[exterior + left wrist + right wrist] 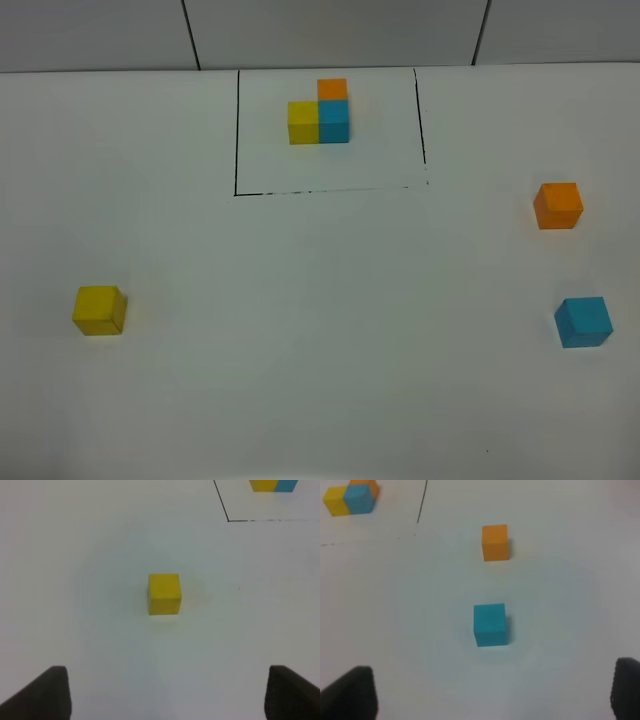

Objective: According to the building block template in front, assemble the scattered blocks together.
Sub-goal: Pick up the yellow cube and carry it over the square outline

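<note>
Building block template (320, 112) stands at 12 o'clock on the white surface (320, 380), inside a thin black drawn frame (237, 130). Its yellow cube (303, 122) has its blue cube (334, 120) touching at 3 o'clock, and its orange cube (332, 89) touches the blue one at 12 o'clock, so the three make an L shape.

Seen from the middle of the surface, the loose yellow block (99, 310) lies alone at 8 o'clock, well apart from the others. The orange block (558, 205) lies at 3 o'clock and the blue block (583, 322) at 4 o'clock, near each other but not touching. All three are outside the frame.

The left pincer (167, 695) is released, its dark fingers spread wide, and it grasps nothing. The yellow block is in front of it, not touched. The right pincer (492, 692) is also released and grasps nothing. The blue block is in front of it and the orange block is farther on.
</note>
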